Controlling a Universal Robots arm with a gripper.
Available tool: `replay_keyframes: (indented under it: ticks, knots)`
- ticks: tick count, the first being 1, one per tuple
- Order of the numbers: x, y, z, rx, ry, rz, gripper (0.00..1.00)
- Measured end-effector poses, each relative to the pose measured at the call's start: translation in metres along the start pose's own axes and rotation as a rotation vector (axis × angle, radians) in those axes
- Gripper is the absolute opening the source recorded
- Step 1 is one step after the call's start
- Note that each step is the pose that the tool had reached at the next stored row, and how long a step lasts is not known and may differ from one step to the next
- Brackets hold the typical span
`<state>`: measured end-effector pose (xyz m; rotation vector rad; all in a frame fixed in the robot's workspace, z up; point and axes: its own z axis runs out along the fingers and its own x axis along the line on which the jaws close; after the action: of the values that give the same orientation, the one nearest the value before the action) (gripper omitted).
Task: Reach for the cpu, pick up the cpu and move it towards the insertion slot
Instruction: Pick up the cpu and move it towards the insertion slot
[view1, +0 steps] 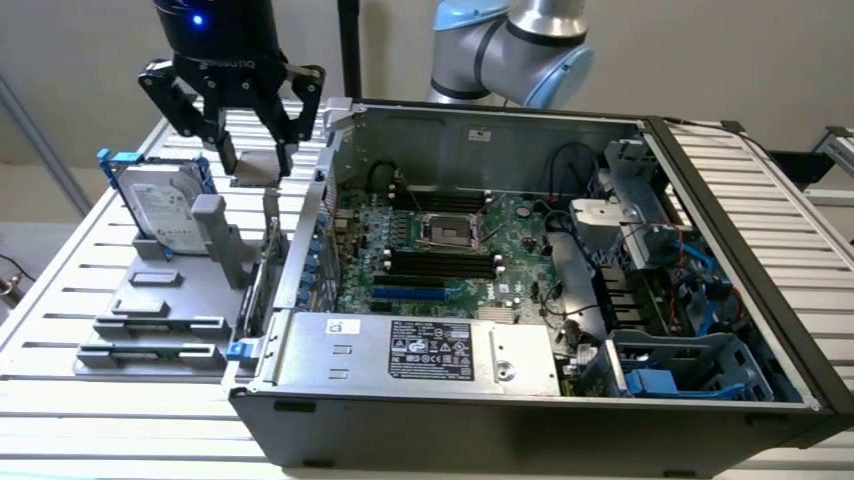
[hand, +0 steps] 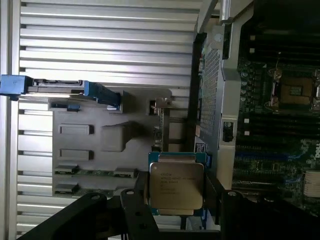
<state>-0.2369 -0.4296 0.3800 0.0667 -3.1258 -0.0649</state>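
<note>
The cpu (view1: 256, 166), a small square chip with a silvery top and pale rim, hangs in the air above the grey fixture at the exterior view's left, just outside the computer case wall. My gripper (view1: 256, 158) is shut on it, with a black finger on each side. In the wrist view the cpu (hand: 176, 186) sits between the dark fingers (hand: 136, 200) with its printed top facing the camera. The insertion slot (view1: 447, 232), a shiny metal frame with a dark centre, lies on the green board inside the case, to the exterior view's right of the gripper. It is the same insertion slot (hand: 295, 93) in the wrist view.
A silver hard drive (view1: 160, 205) in a blue frame stands on the grey fixture (view1: 160, 315) below the gripper. The case's upright side wall (view1: 320, 190) stands between the gripper and the board. Long black memory slots (view1: 441, 265) and a power supply (view1: 427, 350) lie near the socket.
</note>
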Motion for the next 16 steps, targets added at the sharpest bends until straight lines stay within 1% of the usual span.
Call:
replay_keyframes:
  ticks: [7, 16]
  knots:
    - [-0.032, -0.0013, -0.0008, -0.0039, 0.0000, 0.000, 0.55]
    - [-0.073, -0.0031, -0.0015, -0.0069, 0.0000, 0.000, 0.55]
